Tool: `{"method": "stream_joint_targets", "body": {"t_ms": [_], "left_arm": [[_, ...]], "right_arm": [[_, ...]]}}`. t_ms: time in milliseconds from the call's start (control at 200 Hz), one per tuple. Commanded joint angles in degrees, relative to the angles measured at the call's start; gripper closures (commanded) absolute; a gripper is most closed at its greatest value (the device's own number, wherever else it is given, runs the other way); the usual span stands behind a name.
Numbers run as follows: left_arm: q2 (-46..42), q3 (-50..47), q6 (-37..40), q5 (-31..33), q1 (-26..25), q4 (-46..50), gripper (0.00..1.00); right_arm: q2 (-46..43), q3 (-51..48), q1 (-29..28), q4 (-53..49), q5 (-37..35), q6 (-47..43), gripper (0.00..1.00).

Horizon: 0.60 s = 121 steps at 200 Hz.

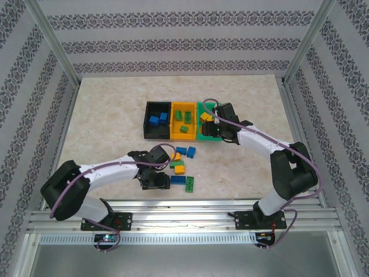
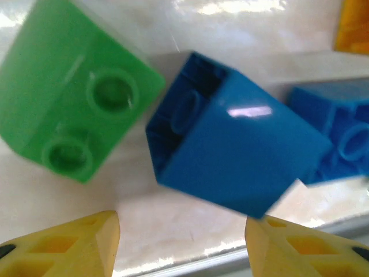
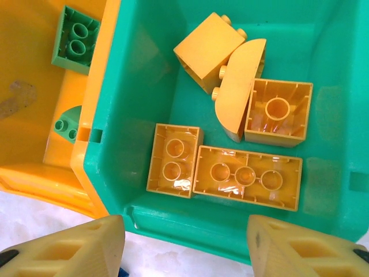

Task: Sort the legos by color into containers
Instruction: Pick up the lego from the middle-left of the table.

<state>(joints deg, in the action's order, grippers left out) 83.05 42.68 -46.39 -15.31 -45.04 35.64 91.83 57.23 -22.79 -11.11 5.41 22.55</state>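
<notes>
Legos are lying loose on the table in a small cluster on the near side of the orange-yellow bin, close to the table's near edge. Bare table is lying open all around that bin's row. The black bin is sitting against the orange-yellow bin's left side and the green bin against its right. Blue bricks are lying in the black bin, green bricks in the orange-yellow one, and five yellow-orange bricks in the green one.

The left wrist view is blurring. A blue brick is lying tipped there with its hollow side showing, just beside a green brick. A second blue piece is being cut off at the right edge and an orange piece at the top corner.

The left arm is folding low and reaching across to the cluster. The left pincer is standing moderately open, gripping nothing, with the blue brick just ahead of its tips. The right arm is bending at the elbow and reaching to the bin right of the orange-yellow one. The right pincer is hanging over that bin's near wall, pointing down, its fingers apart and empty.
</notes>
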Motion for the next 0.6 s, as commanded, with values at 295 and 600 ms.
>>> {"method": "stream_joint_targets", "body": {"t_ms": [295,600], "left_arm": [[7.61,7.02,-2.58,3.86,3.18,-5.03,0.39],[11.6,9.12,-1.68,1.35,6.1,-8.28,0.39]], "right_arm": [[-2.42,-0.71,-0.36,-0.12,0.59,-1.56,0.42],[-2.88,-1.2,-0.4,-0.05,0.59,-1.43,0.42]]}}
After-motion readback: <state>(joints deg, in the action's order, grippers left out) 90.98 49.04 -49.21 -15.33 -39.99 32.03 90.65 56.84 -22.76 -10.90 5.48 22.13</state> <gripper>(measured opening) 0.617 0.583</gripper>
